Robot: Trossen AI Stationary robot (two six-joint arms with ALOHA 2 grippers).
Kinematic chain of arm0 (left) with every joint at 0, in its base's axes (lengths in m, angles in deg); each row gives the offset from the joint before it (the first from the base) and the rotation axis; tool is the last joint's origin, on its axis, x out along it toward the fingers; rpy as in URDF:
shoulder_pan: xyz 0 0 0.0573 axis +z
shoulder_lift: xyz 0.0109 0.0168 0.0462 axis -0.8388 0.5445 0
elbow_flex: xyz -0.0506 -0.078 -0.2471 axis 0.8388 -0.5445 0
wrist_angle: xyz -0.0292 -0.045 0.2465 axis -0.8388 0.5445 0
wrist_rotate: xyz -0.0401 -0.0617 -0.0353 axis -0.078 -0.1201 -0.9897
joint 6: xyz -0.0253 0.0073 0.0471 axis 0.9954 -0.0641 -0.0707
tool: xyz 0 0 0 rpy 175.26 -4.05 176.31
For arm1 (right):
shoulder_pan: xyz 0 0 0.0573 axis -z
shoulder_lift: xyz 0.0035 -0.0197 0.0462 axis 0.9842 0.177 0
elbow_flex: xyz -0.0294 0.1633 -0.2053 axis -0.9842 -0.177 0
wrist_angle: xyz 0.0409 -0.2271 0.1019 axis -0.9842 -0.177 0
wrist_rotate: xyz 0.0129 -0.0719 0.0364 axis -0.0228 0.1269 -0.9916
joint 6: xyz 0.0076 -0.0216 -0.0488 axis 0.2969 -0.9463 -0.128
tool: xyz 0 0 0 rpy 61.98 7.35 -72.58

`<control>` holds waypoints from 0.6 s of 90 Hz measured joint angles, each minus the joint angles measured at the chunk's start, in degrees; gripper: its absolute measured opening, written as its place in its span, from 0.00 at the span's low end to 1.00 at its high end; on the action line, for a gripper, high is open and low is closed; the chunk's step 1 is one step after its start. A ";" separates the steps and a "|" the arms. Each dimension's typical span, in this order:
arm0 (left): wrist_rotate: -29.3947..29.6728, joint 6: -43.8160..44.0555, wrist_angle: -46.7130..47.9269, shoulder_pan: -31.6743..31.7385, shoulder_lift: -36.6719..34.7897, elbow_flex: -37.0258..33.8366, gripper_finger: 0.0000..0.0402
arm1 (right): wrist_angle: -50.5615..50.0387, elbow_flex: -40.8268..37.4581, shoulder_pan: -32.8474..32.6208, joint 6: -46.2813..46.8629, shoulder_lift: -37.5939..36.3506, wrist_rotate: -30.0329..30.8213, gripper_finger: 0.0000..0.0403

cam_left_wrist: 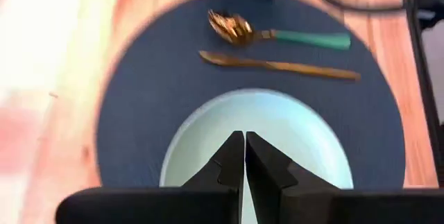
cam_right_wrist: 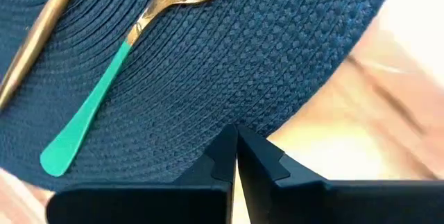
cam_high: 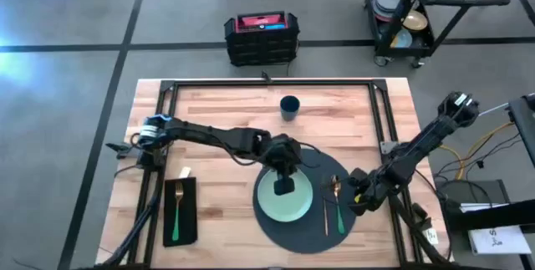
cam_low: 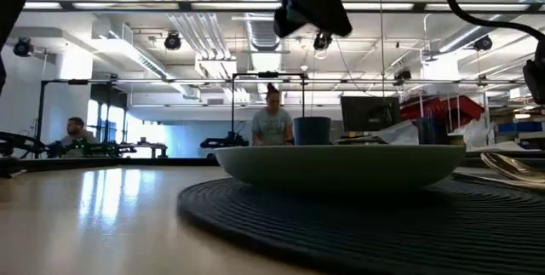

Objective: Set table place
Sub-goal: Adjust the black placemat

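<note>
A: Starting at the left of the table (cam_high: 226,107), what's unplaced?

B: The napkin (cam_high: 180,211) with the fork (cam_high: 178,207) lies well apart from the placemat (cam_high: 276,228). I'd bring those over next, then the cup (cam_high: 289,107) from the far side.

A: And the arms?

B: The left gripper (cam_high: 284,185) hangs over the plate (cam_high: 299,207), fingers pressed together, empty. The right gripper (cam_right_wrist: 236,156), likewise closed and empty, sits at the placemat's right edge beside the spoon (cam_high: 339,206) and knife (cam_high: 326,207).

A: Anything unclear?

B: From table height, the cutlery is barely visible.

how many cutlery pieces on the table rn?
3: fork on the napkin, left; knife and spoon on the placemat, right of the plate. None seem hidden.
</note>
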 joint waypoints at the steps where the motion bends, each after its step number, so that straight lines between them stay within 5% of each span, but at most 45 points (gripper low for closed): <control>1: 0.05 -0.03 0.00 0.00 -0.19 0.00 0.00 | 0.38 -0.01 0.00 -0.04 0.24 0.03 0.00; 54: 2.53 1.20 0.00 -0.66 -3.38 -1.35 0.00 | 6.63 -0.34 10.08 -9.16 3.13 3.20 0.00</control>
